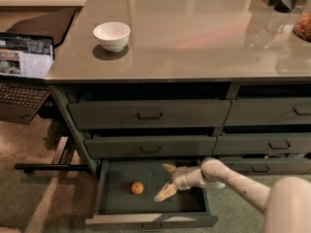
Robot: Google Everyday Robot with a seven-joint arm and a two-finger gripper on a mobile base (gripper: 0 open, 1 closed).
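Camera view, and we're looking down on the open bottom drawer (146, 221) of the bench (194, 42). Where do we have the jaws?

We have them inside that drawer, over its right half, at the end of the pale arm (233, 181) reaching in from the drawer's right. They're spread wide: one fingertip (168, 168) points toward the drawer's back, the other (164, 193) toward its front. We see nothing held between them.

And the orange (137, 188)?

On the drawer floor, left of the drawer's middle and nearer its front. From the jaws it lies to the left in our view, near the front fingertip but apart from it. We can see a strip of dark drawer floor between the two.

Any long axis on it?

None we can pick out. It's round, so it looks alike from every side. The gap of the jaws faces left along the drawer, toward the fruit.

Anything else in shot?

Above the drawer and to its left, a white bowl (112, 35) sits on the bench top. Farther left of the drawer is an open laptop (24, 57). The two drawers above ours are shut.
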